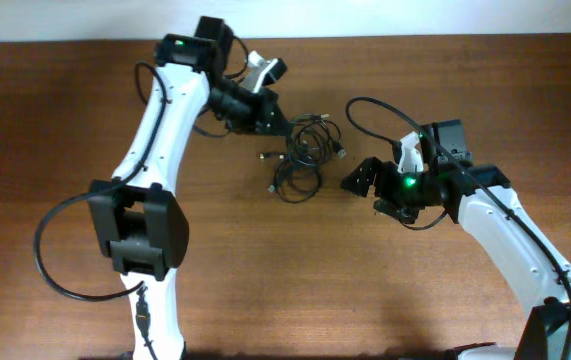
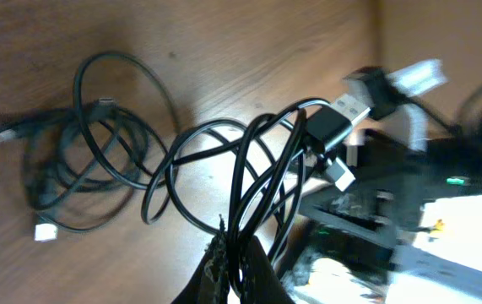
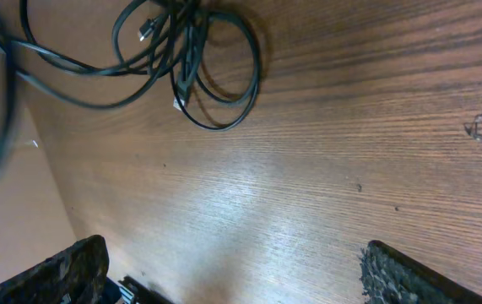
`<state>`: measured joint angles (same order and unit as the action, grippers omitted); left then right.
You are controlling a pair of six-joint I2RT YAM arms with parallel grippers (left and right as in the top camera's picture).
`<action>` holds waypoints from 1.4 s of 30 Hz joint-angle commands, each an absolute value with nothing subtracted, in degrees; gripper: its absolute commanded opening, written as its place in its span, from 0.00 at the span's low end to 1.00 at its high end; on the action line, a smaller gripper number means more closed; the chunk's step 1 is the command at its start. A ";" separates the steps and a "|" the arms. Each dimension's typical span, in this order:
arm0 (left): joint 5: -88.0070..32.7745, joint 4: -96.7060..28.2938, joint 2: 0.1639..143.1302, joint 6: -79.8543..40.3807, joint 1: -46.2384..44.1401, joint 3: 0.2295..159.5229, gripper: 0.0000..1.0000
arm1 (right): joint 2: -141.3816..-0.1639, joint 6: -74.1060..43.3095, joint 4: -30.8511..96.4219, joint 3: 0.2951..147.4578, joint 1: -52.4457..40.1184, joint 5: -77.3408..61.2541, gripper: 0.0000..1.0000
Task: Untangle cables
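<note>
While left pincer [image 2: 228,255] pinches thin black cables [image 2: 245,173], looped and tangled, white plug ends [image 2: 339,175] showing, right pincer [image 3: 232,266] spread wide.

The left arm [image 1: 155,140] is built of white tube links between boxy black joint housings. The largest black block [image 1: 143,228] sits low on it. A white camera bracket [image 1: 263,70] sits at the wrist. A thick black cable [image 1: 38,250] loops out beside the block.

The right arm [image 1: 510,235] has the same white links and black joints. A right green light [image 1: 409,183] shows at its wrist, and a thin black cable [image 1: 375,100] arches off it.

The left end effector [image 2: 228,249] has dark, narrow fingers. The right end effector [image 3: 232,274] has black fingers [image 3: 409,274] with a rough, gritty face.
</note>
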<state>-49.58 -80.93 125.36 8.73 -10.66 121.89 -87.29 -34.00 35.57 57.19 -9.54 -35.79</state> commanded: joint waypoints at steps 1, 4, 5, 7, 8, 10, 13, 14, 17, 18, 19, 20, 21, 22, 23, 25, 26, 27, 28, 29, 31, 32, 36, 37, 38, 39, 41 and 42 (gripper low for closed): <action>-59.57 -80.55 123.72 6.92 -9.06 122.96 0.00 | -87.53 -33.28 35.68 57.78 -9.85 -35.73 0.99; -60.40 -80.64 123.74 6.94 -10.09 122.93 0.00 | -87.53 -33.30 29.71 57.78 -9.85 -45.93 0.99; -60.42 -80.64 123.74 6.94 -10.63 122.96 0.00 | -87.53 -33.58 26.33 57.78 -9.74 -49.04 0.99; -60.23 -79.70 123.74 6.92 -12.08 122.93 0.00 | -87.53 -37.89 20.27 57.78 -9.74 -50.81 0.99; -60.49 -79.31 123.74 6.92 -12.38 122.93 0.00 | -87.53 -38.50 18.46 57.78 -9.74 -50.83 0.99; -66.11 -79.35 123.74 6.94 -12.51 122.93 0.00 | -87.53 -38.48 15.66 57.78 -9.74 -50.83 0.99; -75.81 -79.40 123.74 7.01 -12.60 122.96 0.01 | -87.53 -38.44 15.66 57.78 -9.76 -49.30 0.99; -78.91 -78.15 123.74 7.44 -12.60 122.93 0.00 | -87.53 -38.44 15.79 57.78 -9.76 -48.18 0.99; -85.89 -74.00 123.74 7.38 -12.60 122.96 0.00 | -87.53 -38.41 15.81 57.78 -9.74 -45.98 0.99; -88.09 -73.91 123.72 7.38 -12.60 122.96 0.00 | -87.53 -38.41 15.84 57.78 -9.74 -45.21 0.98; -90.21 -73.45 123.72 7.38 -12.60 122.96 0.00 | -87.53 -38.41 16.27 57.78 -9.76 -44.25 0.99; -90.19 -72.44 123.68 7.33 -12.60 123.22 0.00 | -87.53 -38.39 17.61 57.78 -9.76 -42.72 1.00; -90.19 -72.42 123.68 7.31 -12.60 123.48 0.00 | -87.53 -38.41 19.20 57.78 -9.76 -41.23 0.98; -90.19 -72.38 123.68 7.33 -12.53 123.98 0.00 | -87.53 -38.39 21.19 57.78 -9.74 -39.53 0.97; -90.19 -71.11 123.68 7.31 -12.21 124.44 0.00 | -87.53 -38.39 23.38 57.78 -9.74 -37.76 0.96; -90.19 -70.74 123.61 7.11 -11.20 125.14 0.00 | -87.53 -38.39 26.24 57.78 -9.74 -35.09 0.96; -90.19 -70.74 123.50 6.72 -10.20 125.82 0.00 | -87.53 -38.39 28.25 57.78 -9.74 -33.06 0.96; -90.19 -70.74 123.35 5.45 -9.41 126.26 0.00 | -87.53 -38.41 29.54 57.78 -9.74 -31.68 0.96; -90.19 -70.72 123.07 4.43 -8.12 126.96 0.00 | -87.53 -38.39 30.70 57.78 -9.74 -30.20 0.97; -90.19 -70.72 122.63 4.29 -7.01 127.33 0.00 | -87.53 -38.39 31.31 57.78 -9.74 -29.10 0.97; -90.19 -70.70 121.32 4.29 -5.28 127.37 0.00 | -87.53 -38.41 32.21 57.78 -9.74 -27.05 0.97; -90.19 -70.70 120.68 4.29 -4.40 127.37 0.00 | -87.53 -38.41 32.45 57.78 -9.74 -26.11 0.97; -90.17 -70.67 119.74 4.08 -2.70 127.37 0.00 | -87.53 -38.44 33.89 57.78 -9.74 -22.00 0.97; -90.19 -70.70 119.74 3.86 -2.39 127.37 0.00 | -87.53 -38.44 35.03 57.78 -9.74 -19.81 0.97; -90.19 -70.70 119.74 3.86 -2.28 127.37 0.00 | -87.53 -38.44 36.60 57.78 -9.74 -16.43 0.97; -90.19 -70.70 119.74 3.86 -2.28 127.37 0.00 | -87.53 -38.44 38.17 57.78 -9.74 -13.21 0.98; -89.80 -70.67 119.77 3.88 -2.31 127.37 0.00 | -87.53 -38.44 40.03 57.78 -9.74 -10.90 0.99; -87.83 -70.70 119.77 3.88 -2.31 127.37 0.00 | -87.53 -38.39 40.18 57.78 -9.74 -11.55 0.98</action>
